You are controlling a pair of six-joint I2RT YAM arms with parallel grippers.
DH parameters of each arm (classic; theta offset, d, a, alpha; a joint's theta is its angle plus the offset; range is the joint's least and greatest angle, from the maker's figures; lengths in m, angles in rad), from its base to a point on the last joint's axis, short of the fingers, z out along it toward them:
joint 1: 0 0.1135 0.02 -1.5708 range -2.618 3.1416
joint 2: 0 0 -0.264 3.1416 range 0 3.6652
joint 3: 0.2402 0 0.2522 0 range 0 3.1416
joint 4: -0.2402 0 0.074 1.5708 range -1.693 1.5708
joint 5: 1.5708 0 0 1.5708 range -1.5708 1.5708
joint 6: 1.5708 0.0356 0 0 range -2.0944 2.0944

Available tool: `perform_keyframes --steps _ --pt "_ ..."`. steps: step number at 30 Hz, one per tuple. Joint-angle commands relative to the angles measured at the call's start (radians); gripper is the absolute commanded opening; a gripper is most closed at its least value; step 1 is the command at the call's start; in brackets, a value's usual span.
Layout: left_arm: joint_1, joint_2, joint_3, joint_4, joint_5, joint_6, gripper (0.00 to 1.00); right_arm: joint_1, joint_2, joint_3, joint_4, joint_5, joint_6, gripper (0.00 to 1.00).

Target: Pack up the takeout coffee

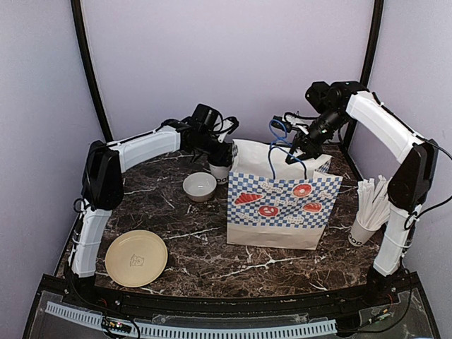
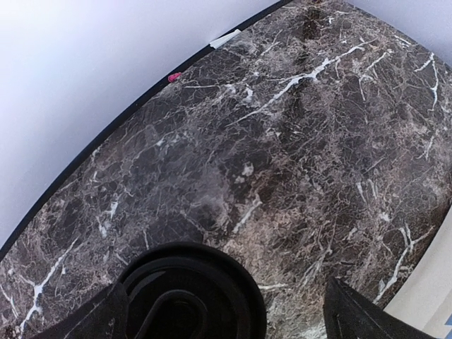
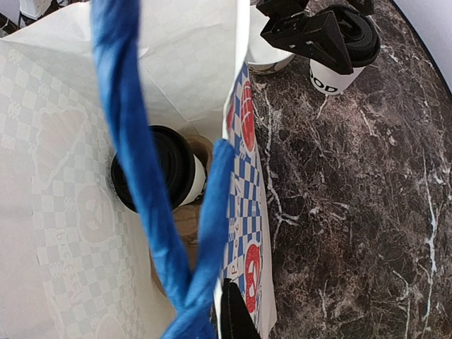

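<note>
The bag point(image 1: 282, 212) fills the middle (right gripper point(image 1: 292, 155) pinching its rim). The left gripper point(image 1: 220, 159) is spread over a cup point(image 1: 219, 173). The bowl point(image 1: 200, 186) and plate point(image 1: 136, 258) are left, on the marble table point(image 1: 205, 247).

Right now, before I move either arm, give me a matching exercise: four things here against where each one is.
1. yellow plate
2. cup of sticks
3. bag's rim
4. lidded cup on the table

A. pinched in the right gripper
B. under the open left gripper
C. right of the bag
D. beside the left arm's base

Pairs: 1-D, 2-C, 3-A, 4-B
</note>
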Motion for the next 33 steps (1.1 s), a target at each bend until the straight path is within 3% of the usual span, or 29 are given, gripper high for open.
perform_keyframes --steps 1,20,33 --pt "0.009 -0.045 -0.019 0.027 -0.081 -0.015 0.99 0.0 0.026 0.016 -0.004 -0.014 0.011 0.0" --pt "0.032 0.049 0.025 -0.048 -0.008 -0.058 0.99 0.002 0.042 0.017 -0.003 -0.023 0.022 0.01" --pt "0.033 -0.009 0.061 -0.098 -0.038 -0.06 0.78 0.007 0.048 0.019 -0.003 -0.028 0.025 0.01"
